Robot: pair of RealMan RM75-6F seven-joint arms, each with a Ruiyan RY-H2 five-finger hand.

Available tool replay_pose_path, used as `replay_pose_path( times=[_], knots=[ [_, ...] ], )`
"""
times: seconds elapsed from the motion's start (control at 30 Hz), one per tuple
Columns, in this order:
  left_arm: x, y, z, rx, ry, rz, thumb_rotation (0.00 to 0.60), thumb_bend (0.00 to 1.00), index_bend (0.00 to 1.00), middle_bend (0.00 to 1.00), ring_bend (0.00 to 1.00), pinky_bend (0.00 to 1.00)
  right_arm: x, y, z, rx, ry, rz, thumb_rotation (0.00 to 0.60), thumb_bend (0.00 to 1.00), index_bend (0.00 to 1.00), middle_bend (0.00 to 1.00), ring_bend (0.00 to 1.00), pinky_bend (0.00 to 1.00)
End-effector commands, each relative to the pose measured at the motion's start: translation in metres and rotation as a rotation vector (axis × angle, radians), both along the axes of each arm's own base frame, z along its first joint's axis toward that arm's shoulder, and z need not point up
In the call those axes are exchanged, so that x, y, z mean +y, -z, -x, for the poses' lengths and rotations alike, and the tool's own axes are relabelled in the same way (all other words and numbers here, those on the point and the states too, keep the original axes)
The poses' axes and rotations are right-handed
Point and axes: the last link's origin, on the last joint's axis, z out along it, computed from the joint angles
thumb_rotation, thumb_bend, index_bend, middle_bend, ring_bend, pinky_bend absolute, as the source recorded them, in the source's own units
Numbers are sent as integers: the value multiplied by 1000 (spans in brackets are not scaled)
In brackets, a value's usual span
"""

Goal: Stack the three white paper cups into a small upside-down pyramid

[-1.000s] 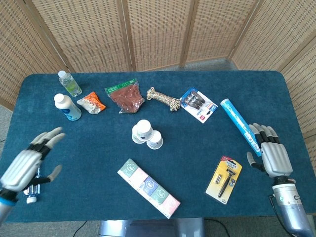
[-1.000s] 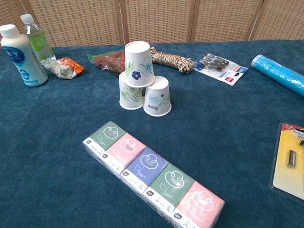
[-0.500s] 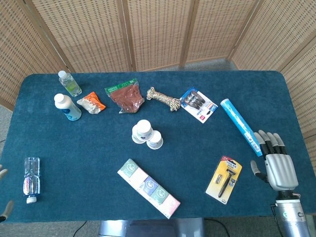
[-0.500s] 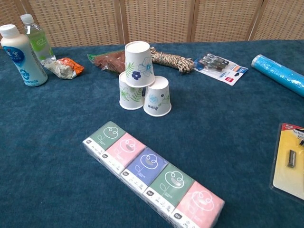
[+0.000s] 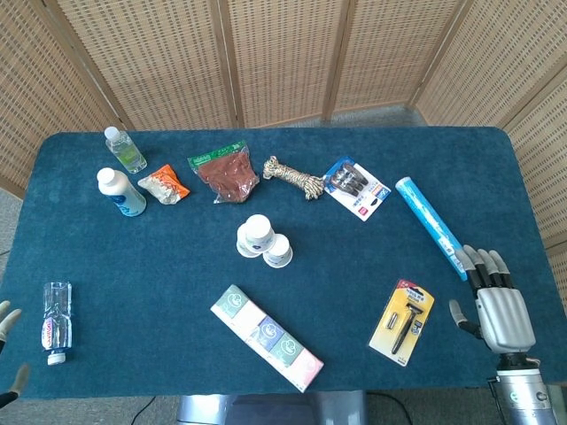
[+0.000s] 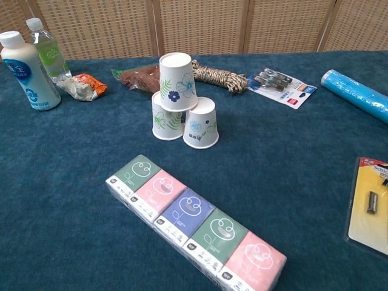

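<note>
Three white paper cups with flower prints stand upside down near the table's middle. Two bottom cups [image 6: 200,123] [image 6: 161,120] sit side by side and the top cup [image 6: 176,73] rests on both. From the head view the stack [image 5: 263,240] shows as a tight cluster. My right hand [image 5: 497,298] is held up at the table's right front edge, fingers spread, holding nothing, far from the cups. Only the fingertips of my left hand [image 5: 8,350] show at the left edge of the head view, spread and empty. Neither hand appears in the chest view.
A row of tissue packs [image 5: 266,337] lies in front of the cups. A razor pack [image 5: 402,319], blue roll [image 5: 431,224], clip pack [image 5: 355,188], rope [image 5: 294,177], brown bag [image 5: 226,173], snack wrapper [image 5: 165,185], two upright bottles [image 5: 120,191] [image 5: 124,148] and a flat bottle [image 5: 55,321] lie around.
My left hand has drawn back off the table's left front until only fingertips show. My right hand has moved back toward the front edge. The cup stack has not moved.
</note>
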Motion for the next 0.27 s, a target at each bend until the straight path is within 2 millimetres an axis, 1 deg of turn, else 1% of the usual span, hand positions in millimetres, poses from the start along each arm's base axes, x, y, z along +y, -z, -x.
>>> replay_pose_path(
  times=[0.03,0.2,0.27],
  knots=[
    [6,4,-2,-5,3,3,600,489,65,0,0,0,0,4,1,-2,5,-11,600,432,0,0,0,0],
    [14,11,-1,7,-13,19,600,491,62,0,0,0,-3,12,2,0,1,-32,600,430,0,0,0,0],
    [17,14,-1,6,-21,28,600,491,39,0,0,0,-4,15,1,-6,-4,-26,600,431,0,0,0,0]
  ],
)
